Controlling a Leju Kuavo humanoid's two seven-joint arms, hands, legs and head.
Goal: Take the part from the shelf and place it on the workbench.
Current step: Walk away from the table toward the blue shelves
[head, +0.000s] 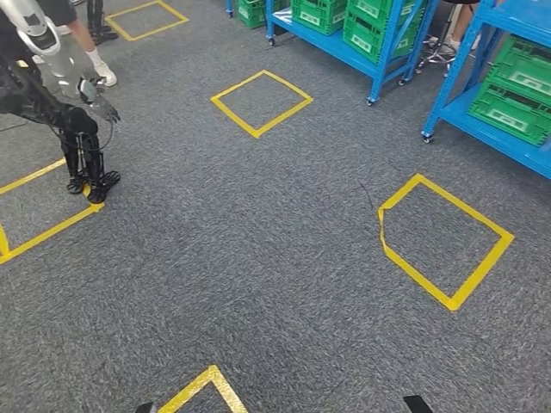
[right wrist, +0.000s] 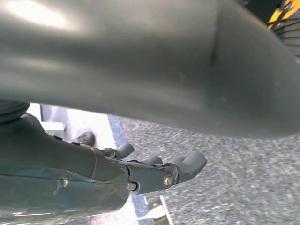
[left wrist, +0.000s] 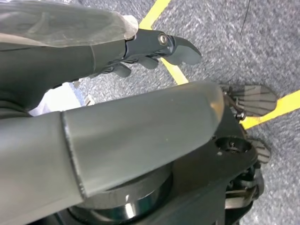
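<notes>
Hands, left (left wrist: 155,47) and right (right wrist: 159,171), hang released and hold nothing; we judge ourselves walking to the blue shelf (head: 337,43), where crates (head: 510,90) need approaching next.

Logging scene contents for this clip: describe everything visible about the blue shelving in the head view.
The blue shelving is painted metal, standing on the grey carpet at the far right of the head view. Two units show: one runs from the top centre, a second fills the right corner. Their low decks carry green plastic crates with pale labels, side by side. The posts end in small casters. The upper levels are cut off by the frame.
</notes>
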